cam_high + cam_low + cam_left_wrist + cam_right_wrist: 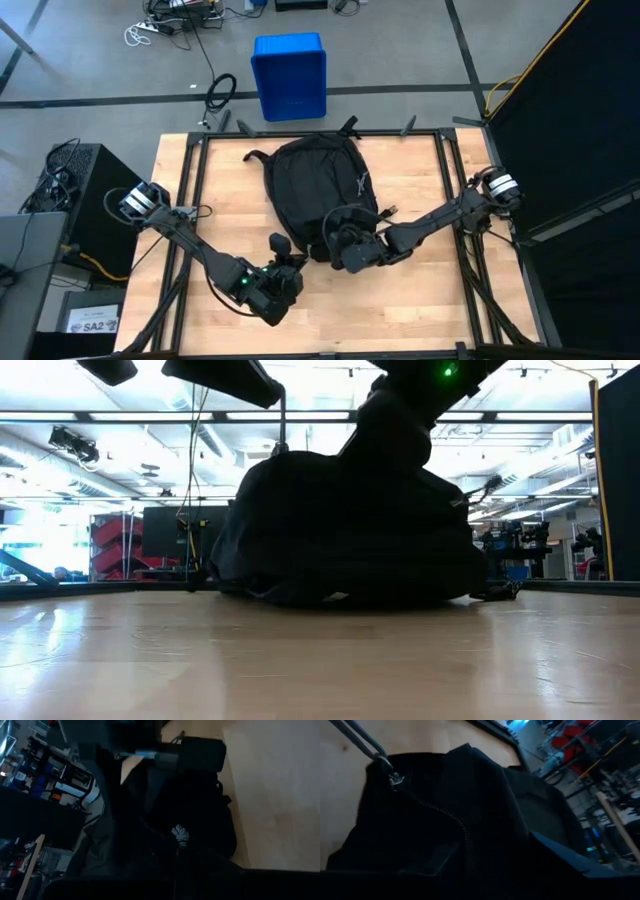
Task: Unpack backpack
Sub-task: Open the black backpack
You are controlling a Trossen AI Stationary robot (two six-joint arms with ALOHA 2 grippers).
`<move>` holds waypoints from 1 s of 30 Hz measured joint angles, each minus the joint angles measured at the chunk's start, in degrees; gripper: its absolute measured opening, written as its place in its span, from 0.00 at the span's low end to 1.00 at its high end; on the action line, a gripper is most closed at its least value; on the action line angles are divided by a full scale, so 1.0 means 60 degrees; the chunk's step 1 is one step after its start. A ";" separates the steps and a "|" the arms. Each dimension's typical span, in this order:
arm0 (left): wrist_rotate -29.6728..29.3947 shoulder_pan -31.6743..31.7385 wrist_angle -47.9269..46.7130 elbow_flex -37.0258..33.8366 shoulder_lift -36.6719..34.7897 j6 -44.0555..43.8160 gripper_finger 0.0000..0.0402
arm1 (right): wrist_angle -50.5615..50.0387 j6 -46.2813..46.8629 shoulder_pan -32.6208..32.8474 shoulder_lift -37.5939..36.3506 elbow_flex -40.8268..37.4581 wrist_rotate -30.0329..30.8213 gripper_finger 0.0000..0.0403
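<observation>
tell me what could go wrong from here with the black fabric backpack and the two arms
1. The right gripper sits at the near edge of the black fabric backpack; if it closes without catching the cloth, the zip may not open.
2. The soft bag lies unpinned on the wooden table, so a pull could drag it.
3. The left gripper, shut, is close beside the right one, so the arms might collide.

hidden: right gripper fingers, at near edge of backpack | dark: backpack interior, contents unreadable
</observation>
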 joint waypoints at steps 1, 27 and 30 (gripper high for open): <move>-0.0049 0.0000 0.0018 0.0000 0.0000 0.0038 0.00 | -0.0066 0.0000 -0.0052 -0.0004 0.0004 -0.0170 0.45; -0.0984 -0.0352 -0.5350 0.0018 -0.0011 -0.6127 0.00 | -0.2255 0.1557 0.2300 -0.1031 0.0004 0.3457 0.00; -0.1032 -0.0465 -0.6624 -0.0149 -0.0011 -0.7680 0.00 | -0.2916 0.2357 0.2378 -0.1106 0.0004 0.3463 0.00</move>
